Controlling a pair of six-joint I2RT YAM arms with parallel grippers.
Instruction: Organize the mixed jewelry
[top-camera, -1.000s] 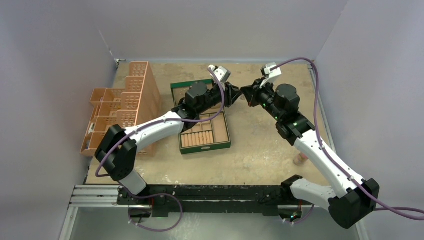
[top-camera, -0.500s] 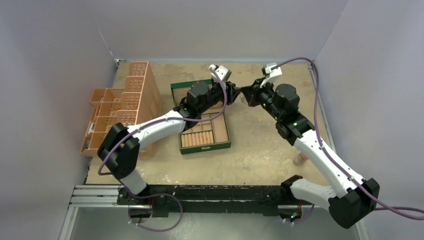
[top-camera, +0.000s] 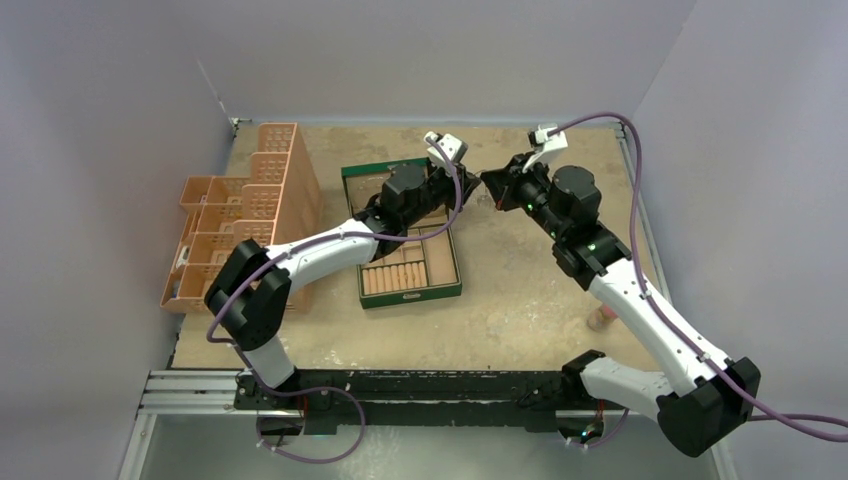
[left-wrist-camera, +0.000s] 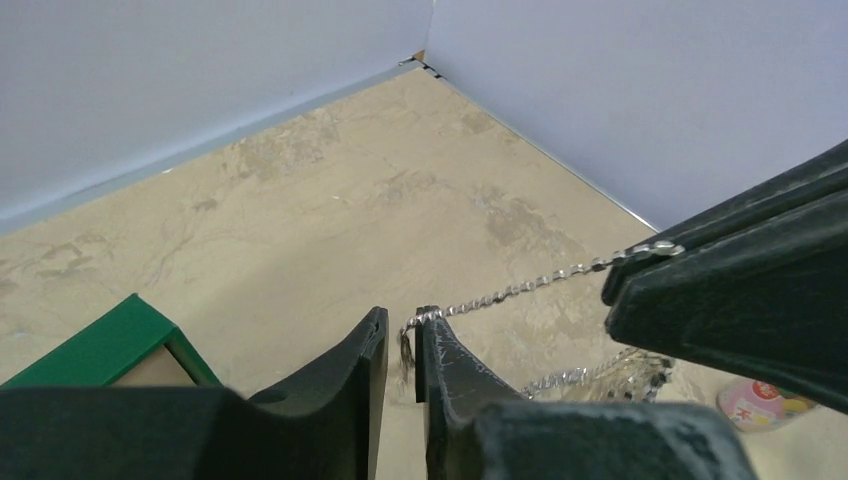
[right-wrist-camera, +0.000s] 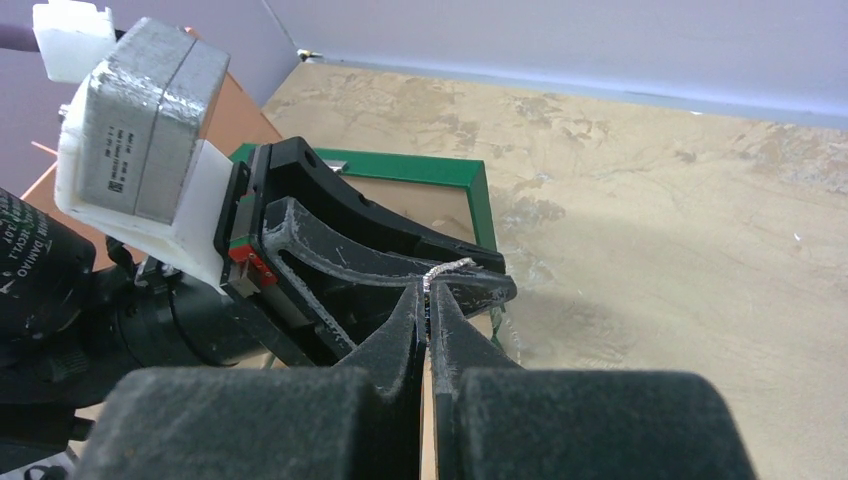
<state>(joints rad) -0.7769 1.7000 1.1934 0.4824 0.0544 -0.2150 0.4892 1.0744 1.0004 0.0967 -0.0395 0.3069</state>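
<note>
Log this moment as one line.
right gripper: shut on silver chain | left gripper: jaws narrow, chain in the gap, grip unclear | chain: strung between both grippers, beside green box

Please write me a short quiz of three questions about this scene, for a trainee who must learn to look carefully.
1. True or false: the right gripper is shut on the silver chain.
2. Where is the small pink cylinder? A) in the green box B) on the table C) in the orange rack
3. Which other gripper does the chain reach?
Key: 1 true; 2 B; 3 the left gripper.
</note>
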